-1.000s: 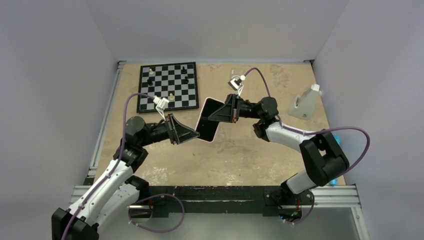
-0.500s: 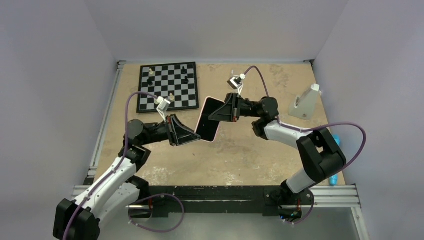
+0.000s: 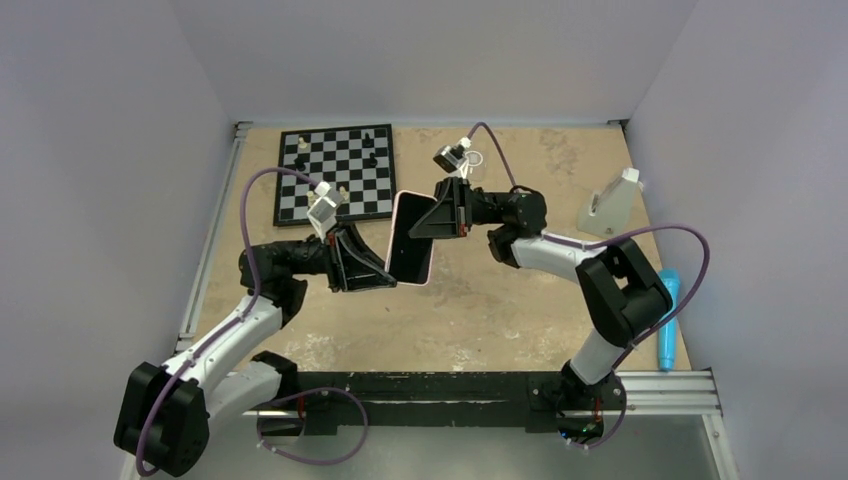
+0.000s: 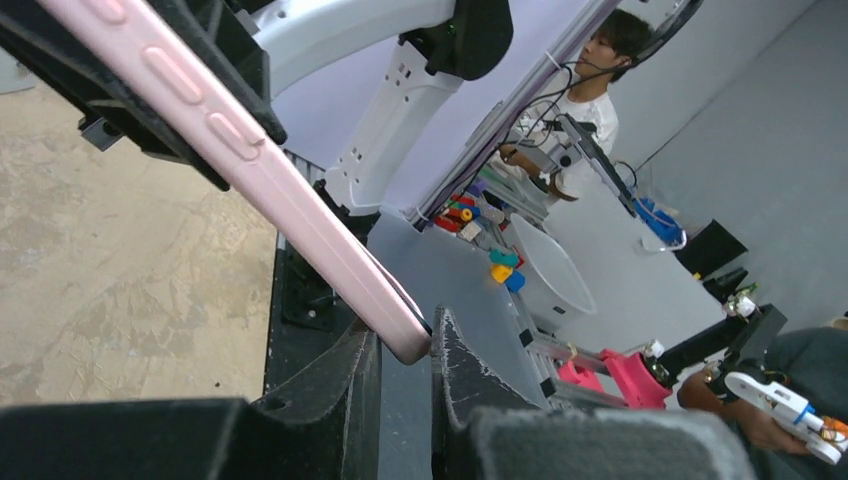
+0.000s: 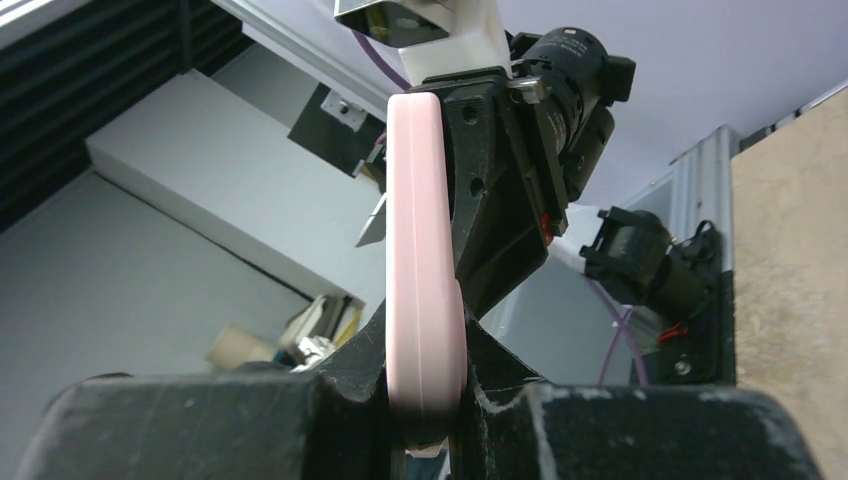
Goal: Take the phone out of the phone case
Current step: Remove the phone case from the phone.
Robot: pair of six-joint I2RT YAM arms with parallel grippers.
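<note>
The phone (image 3: 410, 238), black screen with a pink rim, hangs in the air over the middle of the table, held between both grippers. My left gripper (image 3: 386, 270) is shut on its near lower corner; the left wrist view shows the pink edge (image 4: 300, 200) running down into my fingers (image 4: 405, 345). My right gripper (image 3: 426, 222) is shut on the right edge, and the pink edge (image 5: 420, 250) stands upright between its fingers (image 5: 425, 390). I cannot tell the phone case apart from the phone. A small white ring (image 3: 474, 158) shows on the table behind the right wrist.
A chessboard (image 3: 335, 172) with a few pieces lies at the back left. A white stand (image 3: 610, 205) sits at the back right. A blue tool (image 3: 667, 318) lies near the right edge. Grey walls close in on both sides.
Both grippers rose a little with the phone, which turned more upright. The right wrist rolled and moved left, uncovering the white ring and the blue tool.
</note>
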